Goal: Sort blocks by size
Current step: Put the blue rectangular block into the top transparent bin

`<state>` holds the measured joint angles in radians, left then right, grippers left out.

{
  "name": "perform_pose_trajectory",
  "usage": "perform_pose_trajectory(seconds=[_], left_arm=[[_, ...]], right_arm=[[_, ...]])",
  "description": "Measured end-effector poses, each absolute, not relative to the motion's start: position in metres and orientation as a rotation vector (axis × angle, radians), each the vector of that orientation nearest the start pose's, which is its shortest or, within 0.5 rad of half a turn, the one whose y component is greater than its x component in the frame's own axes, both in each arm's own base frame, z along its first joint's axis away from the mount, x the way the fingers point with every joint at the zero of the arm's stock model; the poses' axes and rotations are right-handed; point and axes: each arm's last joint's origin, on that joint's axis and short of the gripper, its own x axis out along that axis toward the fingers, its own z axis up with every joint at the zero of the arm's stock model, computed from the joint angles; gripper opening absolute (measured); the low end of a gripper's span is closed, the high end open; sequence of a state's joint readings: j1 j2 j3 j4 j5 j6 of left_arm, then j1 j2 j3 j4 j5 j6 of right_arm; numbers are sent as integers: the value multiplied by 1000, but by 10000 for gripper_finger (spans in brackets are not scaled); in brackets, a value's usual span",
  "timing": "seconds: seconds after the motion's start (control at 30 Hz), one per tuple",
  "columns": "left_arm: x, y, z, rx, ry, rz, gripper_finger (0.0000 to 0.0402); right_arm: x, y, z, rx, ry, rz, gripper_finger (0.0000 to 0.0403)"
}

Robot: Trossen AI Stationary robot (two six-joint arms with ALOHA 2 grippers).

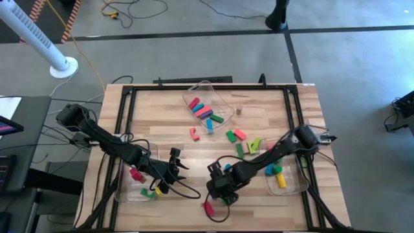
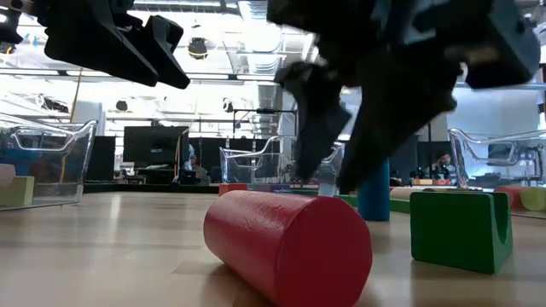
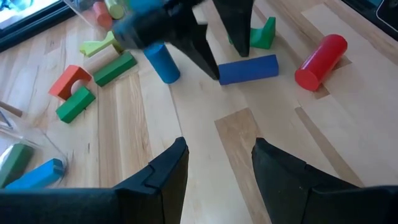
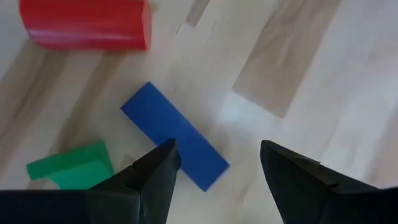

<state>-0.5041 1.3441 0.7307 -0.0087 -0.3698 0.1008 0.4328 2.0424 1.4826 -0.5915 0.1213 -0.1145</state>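
**A:** Where do your two grippers stand?

**B:** In the high view your right gripper (image 1: 220,186) sits low in the frame's centre, jaws spread wide and empty. The right wrist view shows them hanging over a blue bar (image 4: 175,135) lying flat on the worktop (image 1: 162,116), one end of the bar beside one finger. Your left gripper (image 1: 173,169) is lower left of centre, just right of the left bin (image 1: 123,188), jaws partly open with nothing between them.

**A:** And the blocks near that blue bar?

**B:** A red cylinder (image 2: 287,242) lies on its side at the bottom centre of the low view, with a green arch (image 2: 461,228) standing to its right. An upright blue cylinder (image 3: 162,62) is near the bar in the left wrist view.

**A:** The others?

**B:** You have some in the clear bin (image 1: 223,103) at upper centre of the high view, more loose on the worktop right of centre, a few in the left bin, and a yellow one among those in the right bin (image 1: 297,186)
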Motion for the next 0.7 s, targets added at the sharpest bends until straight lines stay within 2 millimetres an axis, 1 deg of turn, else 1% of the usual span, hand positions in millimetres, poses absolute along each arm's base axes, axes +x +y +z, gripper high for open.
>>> perform_pose_trajectory(seconds=[0.07, 0.13, 0.43, 0.7], left_arm=[[244, -122, 214, 362, 559, -159, 170], [244, -122, 214, 362, 559, -159, 170], [244, -122, 214, 362, 558, -158, 170], [244, -122, 214, 365, 558, -159, 170]], right_arm=[[383, 171, 162, -413, 1129, 351, 260], [383, 171, 157, -416, 1149, 356, 260], [383, 170, 153, -400, 1176, 377, 260], [385, 171, 154, -379, 1153, 395, 260]])
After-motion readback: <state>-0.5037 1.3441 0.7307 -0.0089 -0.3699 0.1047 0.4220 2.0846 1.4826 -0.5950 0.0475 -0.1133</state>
